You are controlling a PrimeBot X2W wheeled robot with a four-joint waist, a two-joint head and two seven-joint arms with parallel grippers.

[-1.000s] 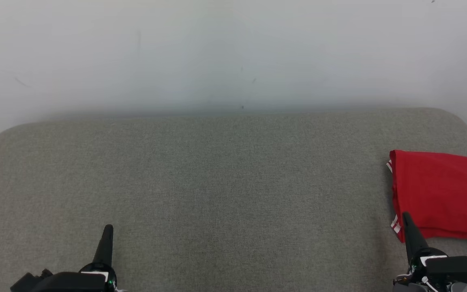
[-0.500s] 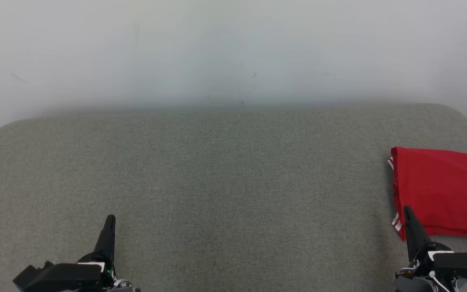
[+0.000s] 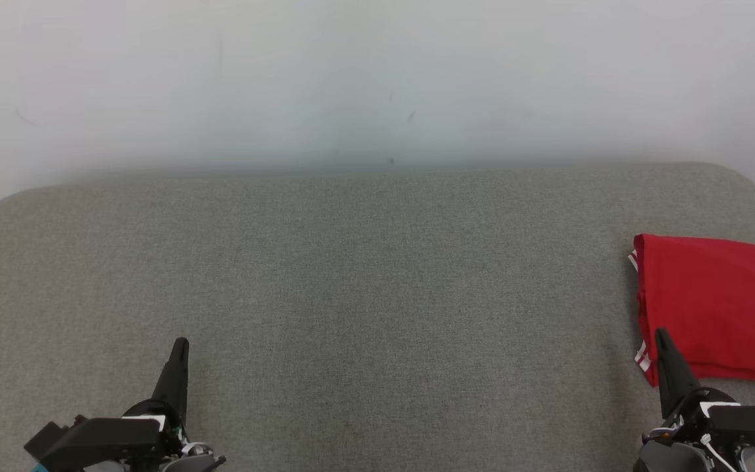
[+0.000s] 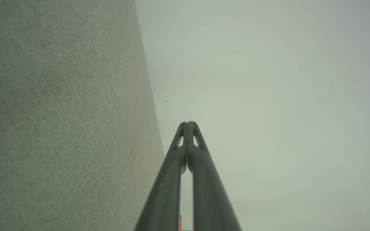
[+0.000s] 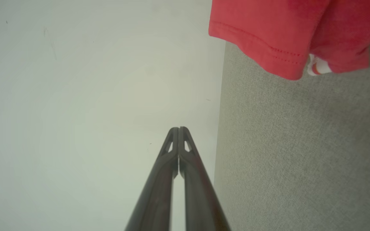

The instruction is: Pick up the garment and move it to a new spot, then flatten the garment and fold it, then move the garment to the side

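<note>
The backdrop in the head view is the plain pale wall point(image 3: 377, 78), which fills the whole top third of the frame with just a few faint scuffs. Below it is the broad grey woven fabric surface with rounded corners point(image 3: 377, 295), running edge to edge across the middle and bottom.

The folded red jersey-style garment point(image 3: 705, 301) lies flat on the fabric at the far right of the frame, about mid-height, and it's cut off by the right edge.

The left gripper point(image 3: 179, 344) sits at the lower left with its dark fingers pointing up the frame and pressed together into one spike. It's well apart from the garment, with a wide stretch of grey fabric in between. The right gripper point(image 3: 662, 334) is at the lower right, its jaws pressed together too and pinching nothing. Its tip overlaps the garment's lower left corner in the head view, so it covers a bit of the hem there.

As for what each view adds, the head view gives the dark white-edged numerals at the garment's right end and the red-and-white striped trim on its left side. The right wrist view puts the garment at the upper right, clear of the fingertips, and shows the hem stitching and a scrap of striped trim close up. The left wrist view has grey fabric on the left, wall on the right, and the closed fingers rising in the middle.
</note>
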